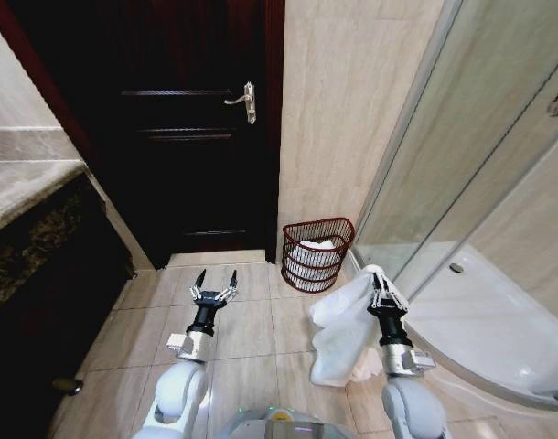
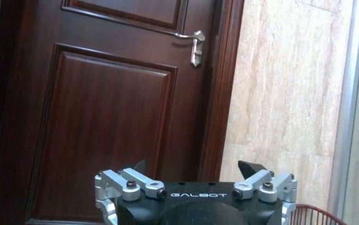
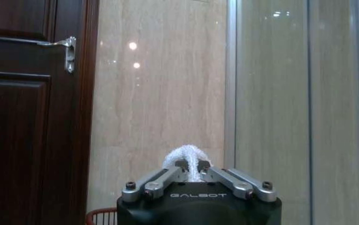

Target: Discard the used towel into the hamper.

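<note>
The right gripper (image 1: 381, 294) pinches the white terry towel (image 1: 341, 331) at lower right — the red-brown wire hamper (image 1: 316, 253) sits just up-left of it, against the wall. The left gripper (image 1: 214, 285) hangs open, farther off.

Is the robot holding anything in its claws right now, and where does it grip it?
The right gripper is pinching a white towel by a bunched fold at its top, the rest hanging down. The left gripper is open and holds nothing.
</note>
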Motion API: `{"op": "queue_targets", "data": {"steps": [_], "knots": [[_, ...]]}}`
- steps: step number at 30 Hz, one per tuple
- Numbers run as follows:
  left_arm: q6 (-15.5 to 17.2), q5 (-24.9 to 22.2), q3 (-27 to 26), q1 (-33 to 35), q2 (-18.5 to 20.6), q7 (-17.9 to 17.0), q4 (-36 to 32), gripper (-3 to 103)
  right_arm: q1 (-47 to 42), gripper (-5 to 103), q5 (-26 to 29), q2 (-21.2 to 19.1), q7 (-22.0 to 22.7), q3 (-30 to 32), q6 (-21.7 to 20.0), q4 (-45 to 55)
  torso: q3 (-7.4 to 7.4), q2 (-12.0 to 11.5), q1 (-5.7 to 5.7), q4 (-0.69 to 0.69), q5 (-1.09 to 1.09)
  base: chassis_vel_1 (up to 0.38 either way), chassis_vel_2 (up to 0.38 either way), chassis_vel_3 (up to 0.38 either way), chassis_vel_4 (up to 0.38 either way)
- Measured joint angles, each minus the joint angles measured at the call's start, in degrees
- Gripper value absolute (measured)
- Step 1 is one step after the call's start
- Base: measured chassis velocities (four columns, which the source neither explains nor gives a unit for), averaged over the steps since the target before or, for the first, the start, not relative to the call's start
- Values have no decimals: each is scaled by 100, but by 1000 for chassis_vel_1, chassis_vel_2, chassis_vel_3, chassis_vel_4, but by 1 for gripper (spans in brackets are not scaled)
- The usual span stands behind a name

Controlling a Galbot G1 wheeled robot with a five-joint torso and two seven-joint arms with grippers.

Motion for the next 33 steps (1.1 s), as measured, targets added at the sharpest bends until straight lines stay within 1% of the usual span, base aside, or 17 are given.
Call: {"op": "queue_targets", "data": {"steps": [12,16,19,22,27,30,32,33], "knots": [[-36,4,16,-38,0,-3,59,100,-9,5,-19,-5,71,-84,6,19,-10,-22,-4,0,-1,-143,139,141,-138],[114,17,-7,-50,4,-42,34,100,76,5,-3,-21,106,-120,-11,25,-15,-27,-8,0,0,-40,41,28,-46],[154,23,-19,-63,4,-49,25,100,112,5,-2,-22,111,-126,-19,25,-11,-20,-7,0,0,0,0,0,0],[170,32,-23,-84,-1,-54,26,100,147,5,0,-24,112,-130,-26,18,10,21,11,0,1,0,0,0,0],[185,92,-2,-124,-19,-63,62,100,191,5,18,-27,107,-111,-45,12,84,139,59,-1,1,0,0,0,0],[105,171,6,-155,-26,-62,98,100,227,5,49,-40,98,-95,-80,29,122,200,84,0,1,0,0,0,0],[35,244,13,-193,-36,-61,134,100,284,5,73,-60,70,-93,-185,103,148,238,98,-1,0,0,0,0,0],[33,252,19,-203,-38,-62,139,100,344,5,114,-79,36,-91,-319,190,155,249,101,-1,1,0,0,0,0]]}}
